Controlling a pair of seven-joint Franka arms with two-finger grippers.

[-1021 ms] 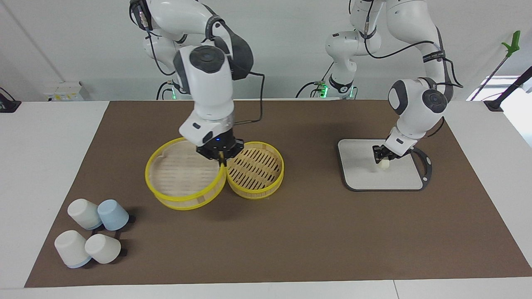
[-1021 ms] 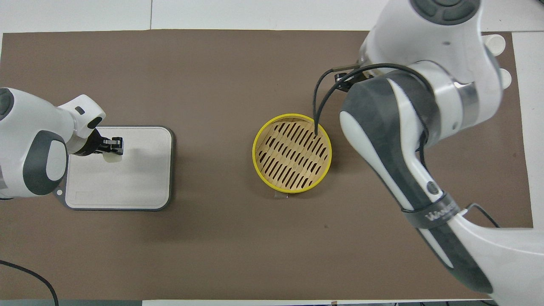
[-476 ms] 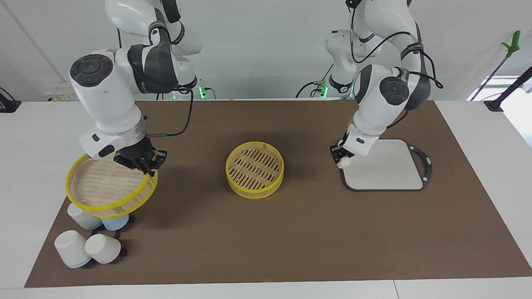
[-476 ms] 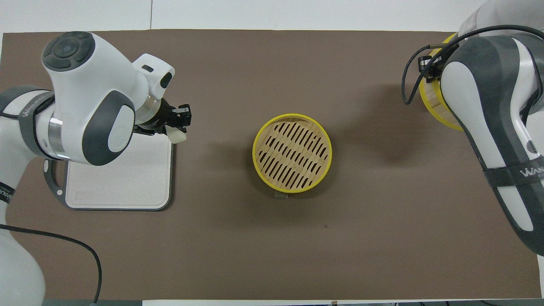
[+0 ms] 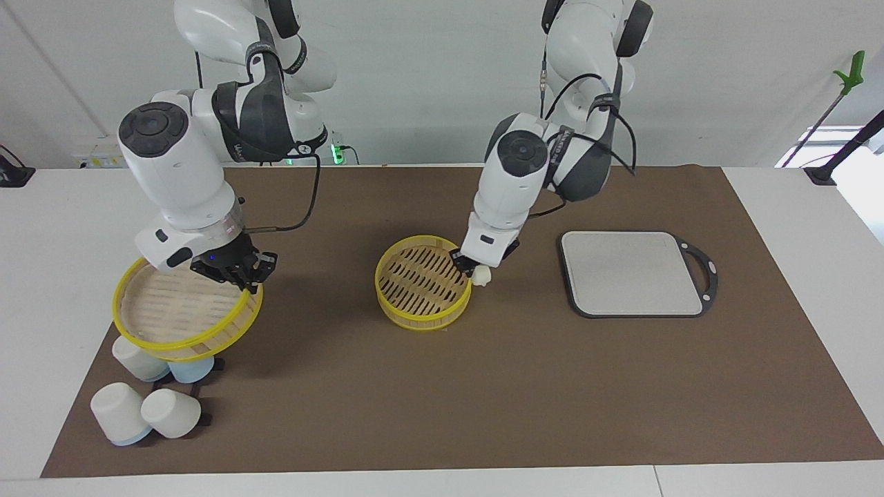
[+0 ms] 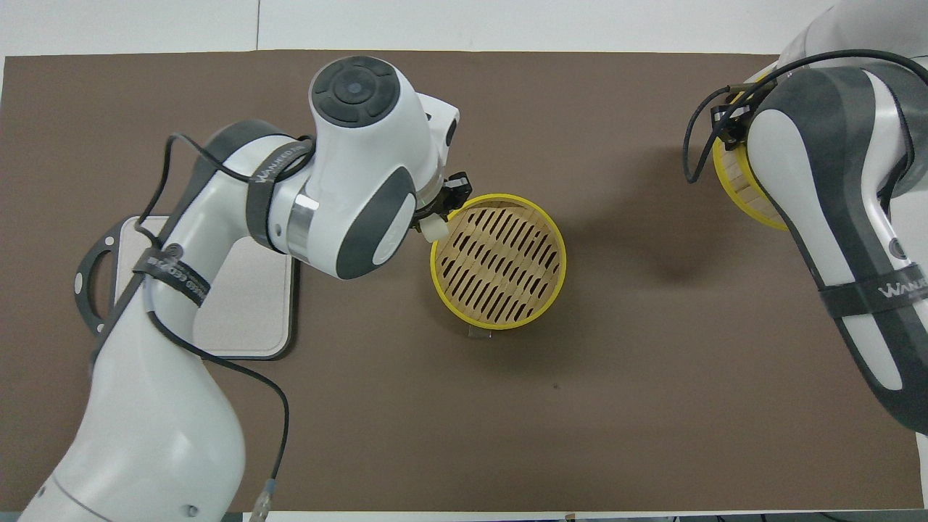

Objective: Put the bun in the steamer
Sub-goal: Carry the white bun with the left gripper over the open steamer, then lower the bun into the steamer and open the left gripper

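At the left of the facing view the steamer lid (image 5: 185,314) is held aloft by the right pincer (image 5: 235,271), while at centre the bun (image 5: 481,275) is pinched by the left pincer (image 5: 467,268) over the steamer (image 5: 423,283) rim.

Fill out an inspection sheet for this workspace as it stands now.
Surface: brown mat on a white table.
Job's things: bun in the left gripper, at the steamer rim, not yet inside.
Clutter: board, bare; cups at the right arm's end.
Grippers: left shut on the bun; right gripper shut on the lid, raised over the cups.
Cables: cable along the right arm.
Surroundings: green-tipped pole.
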